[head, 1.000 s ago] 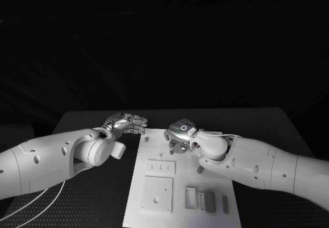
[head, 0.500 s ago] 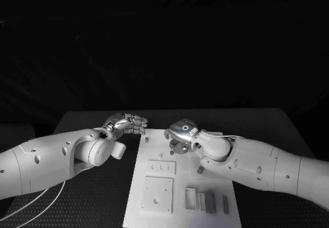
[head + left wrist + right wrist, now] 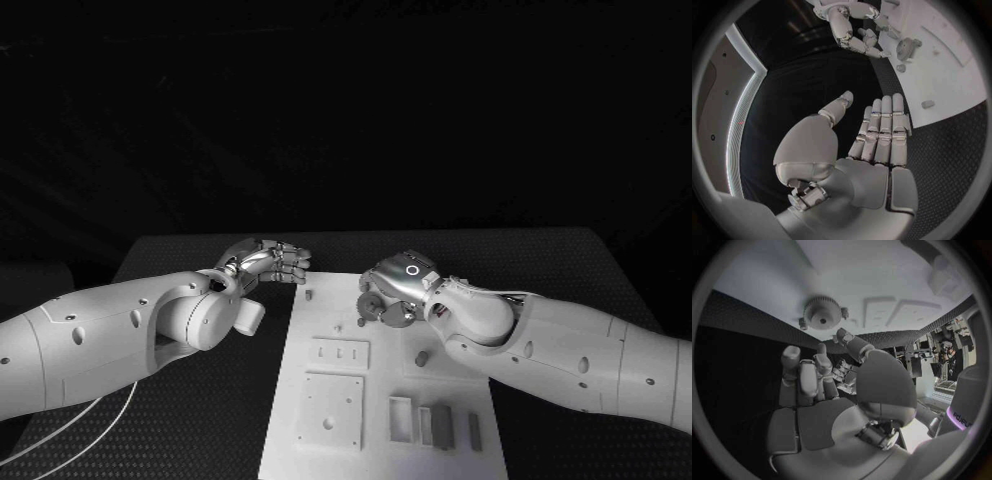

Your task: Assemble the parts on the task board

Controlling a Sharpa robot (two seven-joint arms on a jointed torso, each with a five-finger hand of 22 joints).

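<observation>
Change: right hand (image 3: 397,290) has shifted toward the right of the frame since a second ago, and the gear (image 3: 394,316) now shows in front of its fingers on the task board (image 3: 378,440) rather than tucked under them; left hand (image 3: 268,260) has not moved.
Meaning for task: my judgement is that the gear has been set down or let go on the board's upper part, so that step looks finished or nearly so.
Right hand: in the right wrist view its fingers (image 3: 811,375) are loosely curled and apart, with nothing between them; the gear (image 3: 822,313) lies flat on the white board just beyond the fingertips, not gripped. Whether a fingertip touches it I cannot tell.
Left hand: fingers straight and side by side, thumb apart, palm bare in the left wrist view (image 3: 873,140); it holds nothing and hovers at the board's upper left corner.
Other parts: small pegs (image 3: 423,358) on the mid board; rectangular blocks (image 3: 433,422) in the lower centre of the frame.
</observation>
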